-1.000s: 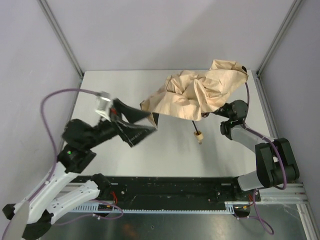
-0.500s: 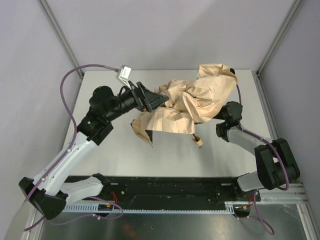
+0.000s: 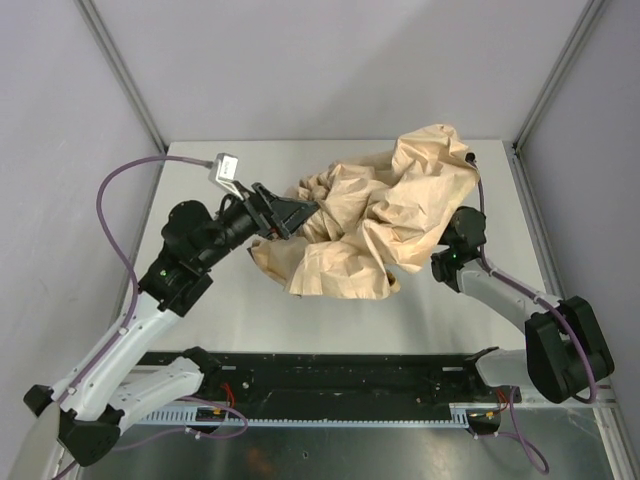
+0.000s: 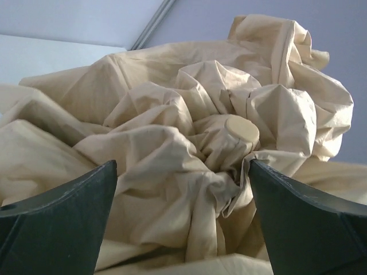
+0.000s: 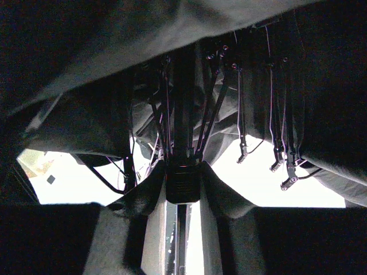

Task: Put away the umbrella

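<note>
The umbrella sits over the middle and right of the white tabletop, its tan canopy collapsed into a crumpled, billowing heap. One lobe stands up toward the far right corner and a flatter flap droops toward the near side. From the overhead view I cannot say whether that flap actually rests on the surface or hangs just above it. The left arm stretches in from the near left, a purple cable looping off its back. The left tool has its jaws spread wide and holds nothing, its tips right at the left edge of the fabric. Through its own camera the two dark fingers frame a mass of folds, with the small round cap at the crown of the canopy poking out between them, a little right of centre. The right arm comes in from the near right and runs under the canopy, so from above its end is covered by cloth. Its camera looks up into the dark underside, where the thin black shaft runs straight down the middle and the black ribs fan out and dangle beside it. The right tool is partly closed on that shaft, holding the umbrella from beneath.
</note>
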Robot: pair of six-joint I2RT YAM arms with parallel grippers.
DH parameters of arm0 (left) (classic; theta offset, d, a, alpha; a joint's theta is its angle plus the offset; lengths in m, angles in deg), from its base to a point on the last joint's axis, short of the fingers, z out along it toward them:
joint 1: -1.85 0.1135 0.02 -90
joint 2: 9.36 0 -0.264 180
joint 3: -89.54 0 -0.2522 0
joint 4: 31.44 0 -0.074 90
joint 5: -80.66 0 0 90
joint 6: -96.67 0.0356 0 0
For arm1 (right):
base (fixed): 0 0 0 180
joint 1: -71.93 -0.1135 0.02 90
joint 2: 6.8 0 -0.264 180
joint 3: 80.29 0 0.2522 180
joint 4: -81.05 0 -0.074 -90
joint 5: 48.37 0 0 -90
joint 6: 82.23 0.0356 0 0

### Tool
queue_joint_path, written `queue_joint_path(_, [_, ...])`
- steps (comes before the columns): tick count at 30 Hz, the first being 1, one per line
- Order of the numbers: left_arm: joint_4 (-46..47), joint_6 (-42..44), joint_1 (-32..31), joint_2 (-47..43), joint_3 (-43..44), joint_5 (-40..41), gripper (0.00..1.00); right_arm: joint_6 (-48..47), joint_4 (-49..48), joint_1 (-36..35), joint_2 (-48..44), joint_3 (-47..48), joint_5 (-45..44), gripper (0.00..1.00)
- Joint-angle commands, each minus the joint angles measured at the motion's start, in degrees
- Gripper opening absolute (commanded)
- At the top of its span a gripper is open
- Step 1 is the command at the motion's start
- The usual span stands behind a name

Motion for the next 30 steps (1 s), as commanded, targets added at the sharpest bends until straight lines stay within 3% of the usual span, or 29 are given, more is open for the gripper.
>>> queue_joint_path(1, [7.11,-0.58,0.24,1.34,-0.01,-4.82,0.99,-6.4,1.31,-0.7,-2.21,2.75,-2.31,0.0])
queue_joint_path(4, [16.08,-3.08,0.13,1.81,-1.83,-11.72,0.99,-6.14,1.32,-0.73,-1.9,2.74,-2.56,0.0])
queue_joint_path(8, [20.36,-3.21,-0.31,0.62,-3.86,-14.11,0.99,-5.54,1.16,-0.47,-2.11,2.73,-3.07,0.0])
queue_joint_path(15, [23.78,-3.27,-1.52,-2.33,-7.51,-11.79,0.99,-4.71,0.99,-0.43,-2.46,2.73,-3.12,0.0])
queue_joint_path(30, [24.11,-3.45,-5.99,9.34,0.57,-6.77,1.0,-9.93,8.71,-1.78,-5.3,2.81,-2.09,0.0])
